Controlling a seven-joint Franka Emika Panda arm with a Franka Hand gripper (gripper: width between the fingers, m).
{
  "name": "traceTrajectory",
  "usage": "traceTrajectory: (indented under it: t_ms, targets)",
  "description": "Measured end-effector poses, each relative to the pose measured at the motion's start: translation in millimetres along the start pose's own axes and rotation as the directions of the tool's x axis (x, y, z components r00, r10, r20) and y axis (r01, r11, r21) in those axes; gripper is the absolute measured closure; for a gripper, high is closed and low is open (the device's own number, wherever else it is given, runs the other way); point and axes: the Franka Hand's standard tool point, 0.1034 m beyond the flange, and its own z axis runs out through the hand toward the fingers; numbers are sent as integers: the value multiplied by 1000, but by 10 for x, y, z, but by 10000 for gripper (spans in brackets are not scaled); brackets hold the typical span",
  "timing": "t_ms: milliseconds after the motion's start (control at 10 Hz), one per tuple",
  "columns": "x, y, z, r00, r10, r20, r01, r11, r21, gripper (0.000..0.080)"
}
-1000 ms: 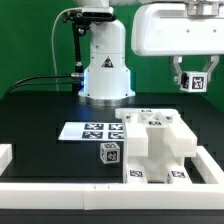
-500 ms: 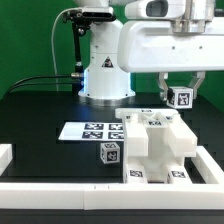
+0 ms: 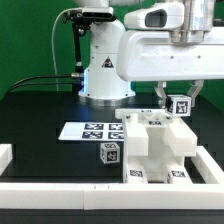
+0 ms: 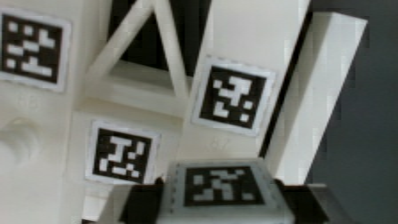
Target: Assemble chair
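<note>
The chair [image 3: 155, 142] is a chunky white blocky structure with small black-and-white tags, standing on the black table at the exterior view's right. My gripper [image 3: 180, 103] hangs just above its far right corner, shut on a small white tagged part [image 3: 181, 106]. In the wrist view the held part [image 4: 221, 188] sits between my dark fingers [image 4: 146, 204], with the chair's tagged white bars [image 4: 228, 96] close below it.
The marker board [image 3: 88, 130] lies flat to the left of the chair. A lone small tagged cube [image 3: 108, 153] stands in front of it. White rails [image 3: 55, 186] border the table's front and sides. The robot base [image 3: 104, 62] stands behind.
The gripper with the held part has moved left and down, from high at the right to just above the chair's far right corner.
</note>
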Motion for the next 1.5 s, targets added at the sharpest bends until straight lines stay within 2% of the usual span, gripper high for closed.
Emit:
traceTrajectory:
  t_ms: [900,1000,1100,1200,1500]
  targets:
    - [28,23,6,1000,0,-7,0,1000,-2,517]
    - [27,23,7,1000,0,-7,0,1000,-2,307]
    - [27,23,7,1000,0,-7,0,1000,-2,307]
    - [27,23,7,1000,0,-7,0,1000,-2,180]
    - [27,23,7,1000,0,-7,0,1000,-2,151]
